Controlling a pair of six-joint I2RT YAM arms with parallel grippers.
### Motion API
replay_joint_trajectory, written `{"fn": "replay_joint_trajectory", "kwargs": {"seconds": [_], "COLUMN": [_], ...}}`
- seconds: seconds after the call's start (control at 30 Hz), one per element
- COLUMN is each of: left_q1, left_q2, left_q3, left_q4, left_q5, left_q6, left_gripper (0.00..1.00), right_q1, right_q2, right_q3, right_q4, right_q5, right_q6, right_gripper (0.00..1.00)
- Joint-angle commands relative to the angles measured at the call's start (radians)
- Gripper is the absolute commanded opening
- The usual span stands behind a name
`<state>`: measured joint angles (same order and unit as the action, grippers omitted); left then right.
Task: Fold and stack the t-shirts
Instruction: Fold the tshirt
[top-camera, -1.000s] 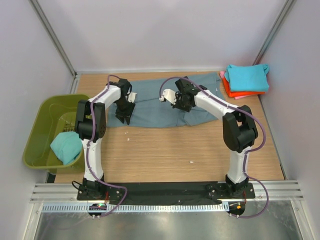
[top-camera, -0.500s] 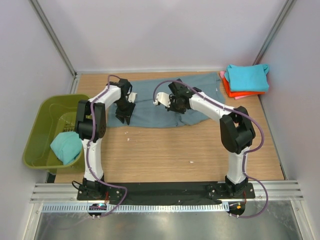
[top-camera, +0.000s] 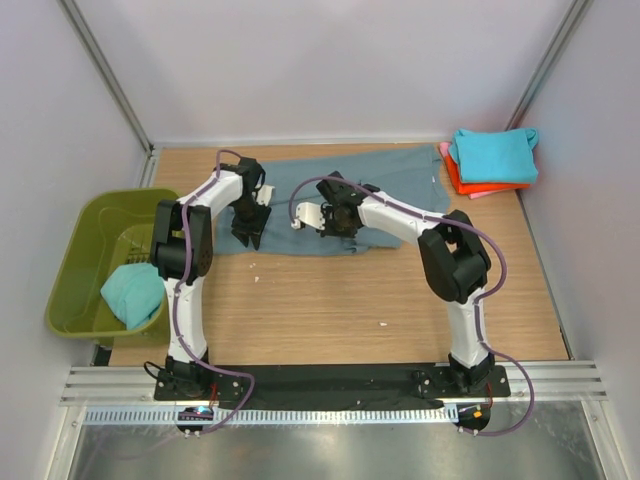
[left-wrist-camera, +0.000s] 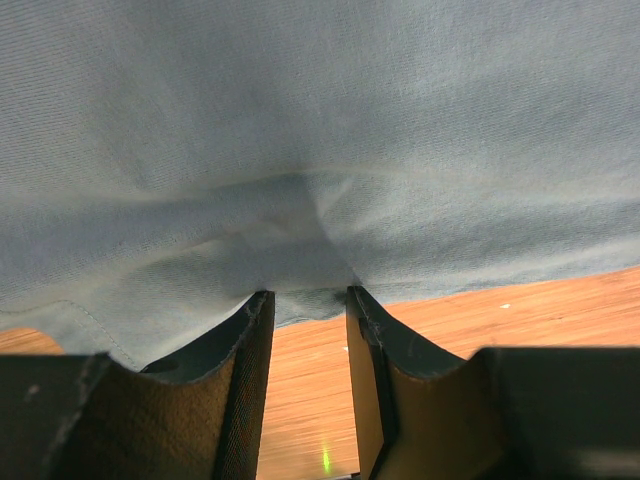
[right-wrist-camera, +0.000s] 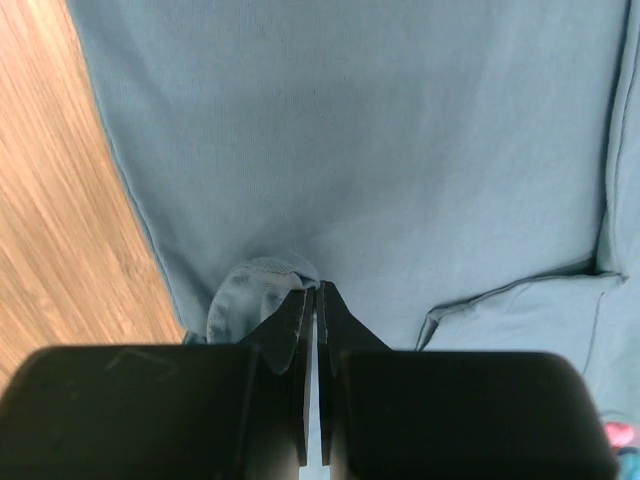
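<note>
The blue-grey t-shirt lies spread across the far half of the desk, its long side running left to right and its near hem facing the arms. The right gripper is clenched on it: the wrist view shows both fingers pressed together with a small bunch of blue-grey cloth nipped at their tips, close to the shirt's edge where the bare wood begins. To the right of that pinch a layer of the cloth is doubled over, and its folded edge makes a ridge. From above, this pinch sits near the middle of the shirt's near hem. The left gripper is at the shirt's left end, released, its jaws partly apart with wood showing through the gap. Its tips meet the hem where the cloth puckers into soft creases. In the far right corner of the desk, just beside the spread shirt, is a stack with a folded turquoise t-shirt on top, an orange t-shirt under it and a sliver of a pink t-shirt at the edge. Off the desk's left side stands a green tub with a crumpled turquoise t-shirt inside.
</note>
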<state>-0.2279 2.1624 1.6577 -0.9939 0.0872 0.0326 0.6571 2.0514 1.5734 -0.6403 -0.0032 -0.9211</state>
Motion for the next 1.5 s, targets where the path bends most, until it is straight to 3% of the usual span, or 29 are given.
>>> {"fn": "replay_joint_trajectory", "kwargs": {"seconds": [0.0,0.13,0.17,0.27,0.4,0.47,0.7,0.9,1.1,1.47], "left_q1": [-0.004,-0.002,-0.004,-0.004,-0.004,-0.004,-0.005,-0.008,-0.03,-0.073], "left_q2": [0.062,0.066,0.07,0.074,0.07,0.066,0.043,0.053,0.071,0.077], "left_q3": [-0.039,-0.032,-0.03,-0.022,-0.015,-0.015,-0.039,-0.032,-0.016,-0.024], "left_q4": [0.081,0.077,0.077,0.074,0.067,0.064,0.061,0.048,0.038,0.038], "left_q5": [-0.001,-0.001,-0.001,0.003,0.009,0.011,0.016,-0.004,-0.038,-0.076], "left_q6": [0.004,0.003,0.003,0.003,0.0,-0.002,0.0,0.009,0.024,0.041], "left_gripper": [0.36,0.36,0.36,0.36,0.36,0.36,0.37,0.37,0.37,0.37], "right_q1": [0.024,0.035,0.033,0.027,-0.022,-0.101,-0.5,-0.696,-0.78,-0.784], "right_q2": [0.006,0.012,0.007,-0.045,-0.146,-0.186,-0.208,-0.232,-0.277,-0.278], "right_q3": [0.06,0.066,0.065,0.037,0.023,0.028,0.027,-0.166,-0.39,-0.49], "right_q4": [0.01,0.033,0.04,0.1,0.11,0.065,-0.117,-0.076,0.045,0.194], "right_q5": [0.032,0.069,0.084,0.15,0.132,0.035,-0.467,-0.676,-0.912,-0.965], "right_q6": [-0.033,-0.025,-0.016,0.034,0.143,0.251,0.56,0.767,1.008,1.128], "right_gripper": [0.06,0.15,0.26,0.39,0.43,0.48,0.53,0.54,0.53,0.52]}}
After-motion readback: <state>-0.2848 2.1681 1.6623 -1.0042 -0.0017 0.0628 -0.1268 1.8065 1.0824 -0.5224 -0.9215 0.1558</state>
